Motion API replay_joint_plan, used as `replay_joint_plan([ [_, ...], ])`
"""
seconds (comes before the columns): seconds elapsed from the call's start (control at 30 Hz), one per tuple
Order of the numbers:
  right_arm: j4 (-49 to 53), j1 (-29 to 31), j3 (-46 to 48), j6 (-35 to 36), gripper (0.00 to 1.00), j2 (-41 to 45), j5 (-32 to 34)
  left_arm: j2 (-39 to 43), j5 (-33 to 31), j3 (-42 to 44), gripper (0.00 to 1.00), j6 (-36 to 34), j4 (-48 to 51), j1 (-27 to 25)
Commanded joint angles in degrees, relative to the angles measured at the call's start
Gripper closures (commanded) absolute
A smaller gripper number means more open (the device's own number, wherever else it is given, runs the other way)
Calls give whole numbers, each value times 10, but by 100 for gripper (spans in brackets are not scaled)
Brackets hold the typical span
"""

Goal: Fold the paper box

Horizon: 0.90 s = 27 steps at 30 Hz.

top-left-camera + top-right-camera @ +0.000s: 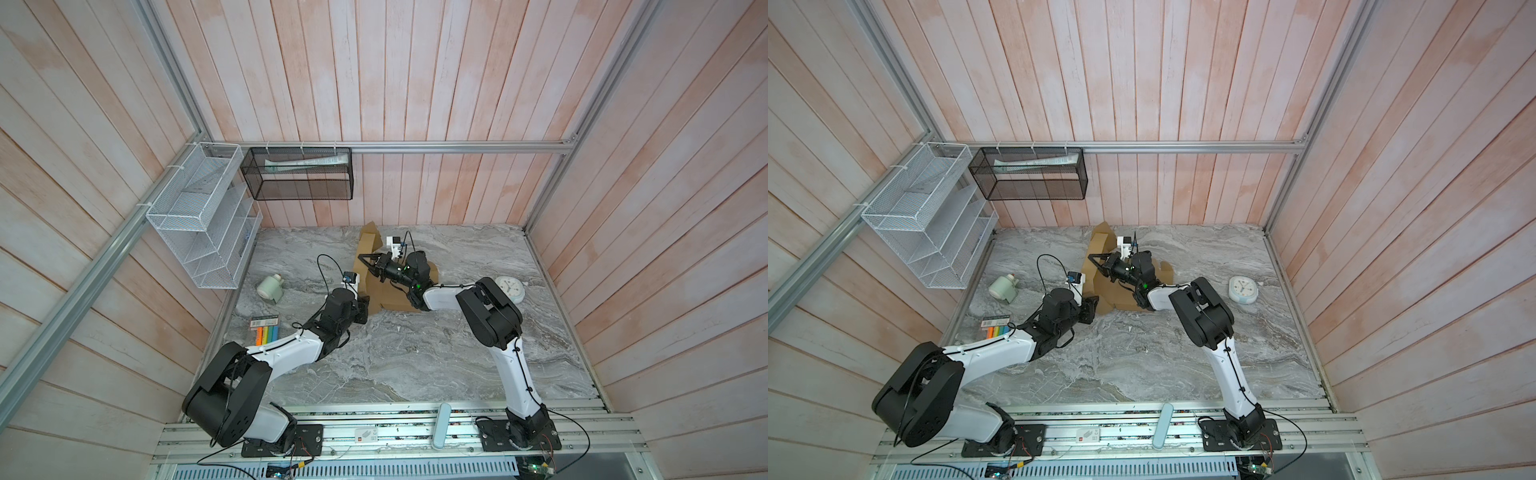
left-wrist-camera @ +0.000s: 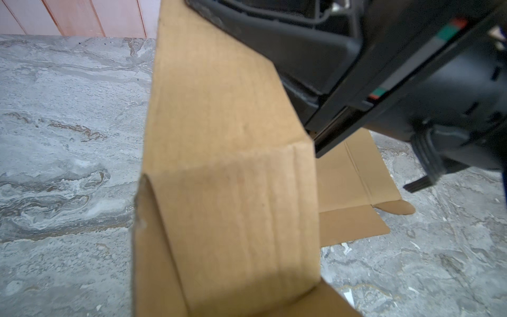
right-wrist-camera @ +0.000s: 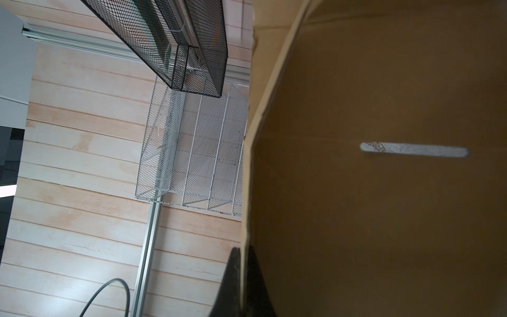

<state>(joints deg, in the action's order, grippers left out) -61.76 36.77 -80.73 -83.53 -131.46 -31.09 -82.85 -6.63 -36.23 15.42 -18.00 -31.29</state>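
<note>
Nearest us, the plain brown corrugated cardboard paper box crowds the wrist views. It is light, stiff-panelled and hinges at its creases, so we judge flap edges the best hold. It lies far-centre on the grey marble table. The right gripper pinches a raised flap; whether the left gripper is open we cannot tell. The black mesh basket holds 1 pale tube-like item.

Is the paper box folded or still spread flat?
Partly: the paper box has one flap raised; the rest lies flat on the table.
</note>
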Motion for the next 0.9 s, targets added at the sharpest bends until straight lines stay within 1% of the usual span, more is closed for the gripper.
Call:
replay_joint_plan([
  [0.0, 26, 22, 18, 11, 100, 4, -38, 16, -21, -35, 53, 15, -99, 18],
  [0.1, 31, 22, 23, 12, 100, 11, -30, 25, -16, -29, 52, 18, -99, 22],
  [0.2, 42, 22, 41, 12, 100, 28, -4, 40, -9, -21, 50, 20, -94, 29],
  [0.37, 102, 22, 58, 21, 100, 63, 45, 76, 2, -2, 46, 19, -82, 42],
  [0.57, 166, 22, 43, 24, 100, 87, 85, 110, 12, 19, 44, 19, -66, 51],
  [0.73, 204, 22, 16, 23, 100, 88, 101, 134, 14, 32, 43, 20, -46, 54],
  [0.87, 234, 21, 5, 21, 100, 91, 127, 158, 13, 38, 42, 24, -22, 54],
])
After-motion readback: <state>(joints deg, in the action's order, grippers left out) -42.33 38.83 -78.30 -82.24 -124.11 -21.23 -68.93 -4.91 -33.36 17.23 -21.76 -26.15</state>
